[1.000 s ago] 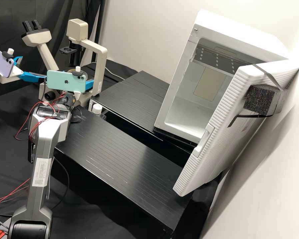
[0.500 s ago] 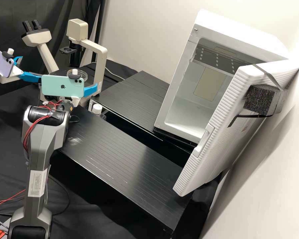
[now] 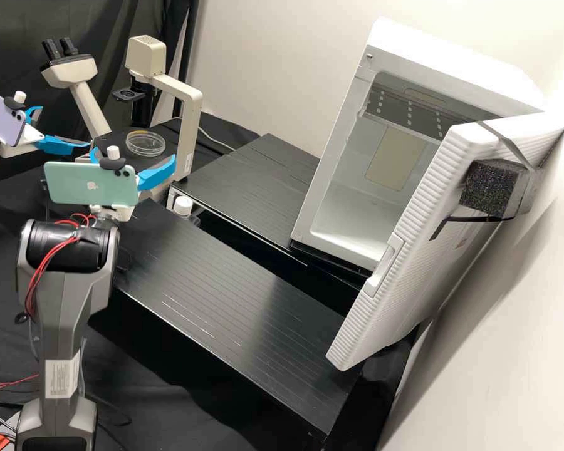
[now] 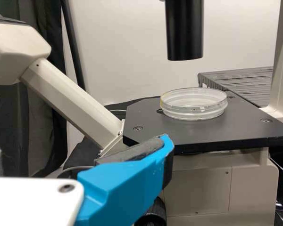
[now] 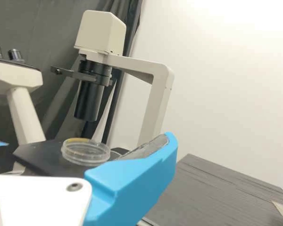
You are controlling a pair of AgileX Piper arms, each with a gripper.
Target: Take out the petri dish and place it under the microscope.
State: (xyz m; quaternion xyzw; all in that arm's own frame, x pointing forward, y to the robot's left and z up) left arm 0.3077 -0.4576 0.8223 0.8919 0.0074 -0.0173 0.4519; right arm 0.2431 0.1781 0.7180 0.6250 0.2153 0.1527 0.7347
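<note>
A clear round petri dish (image 3: 145, 143) lies flat on the black stage of the white microscope (image 3: 190, 128), beneath its dark vertical tube. My right gripper (image 3: 133, 155), under the mint phone, stands open on the near side of the dish, not holding it. Farther left, under the purple phone, my left gripper (image 3: 67, 126) is open too. In the left wrist view, the left gripper (image 4: 164, 143) shows one finger before the stage, apart from the dish (image 4: 193, 104). In the right wrist view, the right gripper (image 5: 167, 141) shows one finger near the dish (image 5: 86, 152).
The white incubator (image 3: 333, 147) at the right has its door (image 3: 413, 244) wide open. Two black platforms (image 3: 232, 275) lie between it and the microscope, with a white-capped bottle (image 3: 183, 205) by their left end. Eyepieces (image 3: 59, 50) rise at the back left.
My right gripper has drawn back from the stage toward the near left, and its fingers show apart. The petri dish has come into sight on the stage. The left arm has hardly moved.
</note>
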